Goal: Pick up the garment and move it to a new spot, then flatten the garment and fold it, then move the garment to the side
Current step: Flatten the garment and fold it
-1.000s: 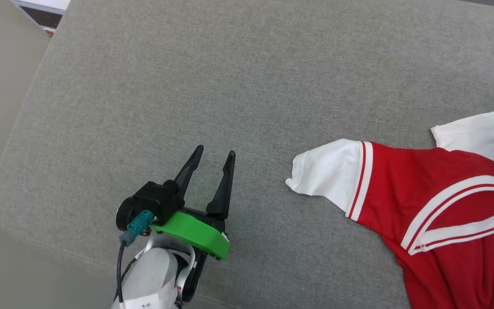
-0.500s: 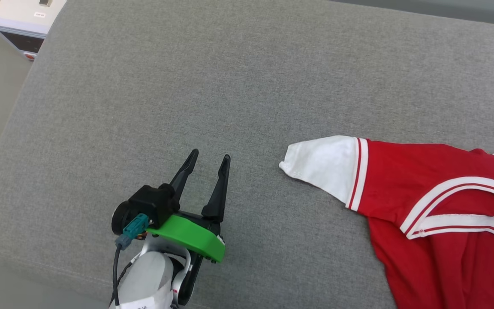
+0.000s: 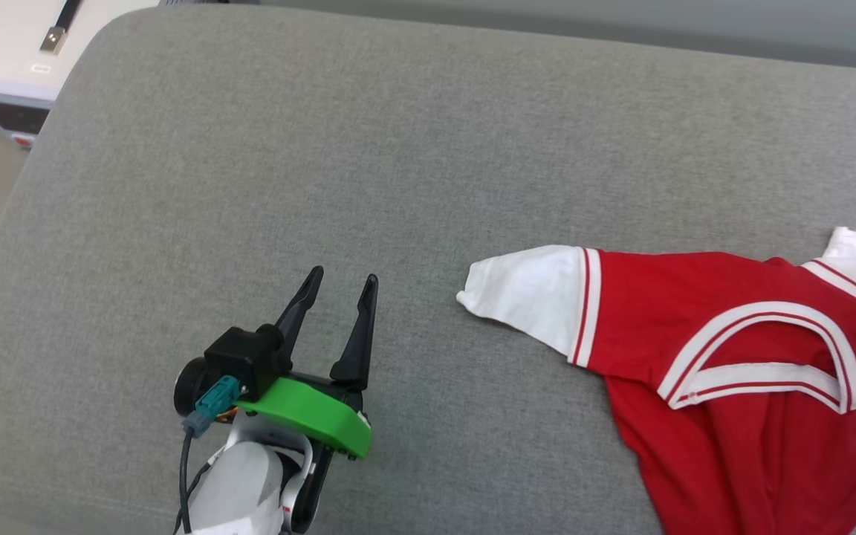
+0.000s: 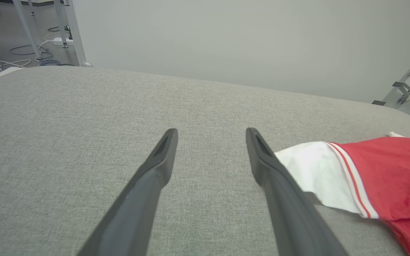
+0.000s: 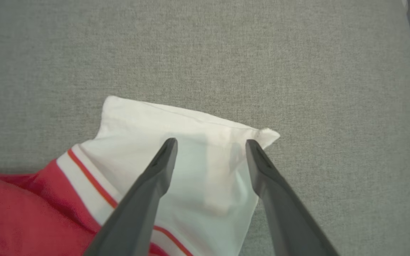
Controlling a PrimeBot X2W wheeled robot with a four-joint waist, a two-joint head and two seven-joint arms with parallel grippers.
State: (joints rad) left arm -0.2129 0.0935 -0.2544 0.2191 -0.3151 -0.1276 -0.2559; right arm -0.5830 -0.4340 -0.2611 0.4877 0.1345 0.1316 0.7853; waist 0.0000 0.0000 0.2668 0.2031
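Since the earlier pictures the whole head view has shifted, so a move of the camera is judged, but the right part of the shirt, with its sleeve, has also been pulled out to the right. More of the white box (image 3: 4, 67) is now taken in at the upper left.

Fingers of the left gripper (image 3: 345, 273) are spread apart with nothing between them, above bare grey cushion (image 3: 324, 148) and well short of the shirt (image 3: 695, 334). Fingers of the right gripper (image 5: 211, 141) are likewise parted and empty, set over a white sleeve (image 5: 190, 121); whether the cloth is touched cannot be told.

The shirt is laid loosely on the right part of the cushion. Its other white sleeve (image 3: 524, 293) is pointed toward the left gripper, its red body is wrinkled and its neck trim is bunched.

Nothing is gripped, nothing is flattened and no fold is made. Almost all of the task is judged to be left: lifting, shifting, smoothing, folding and setting aside.
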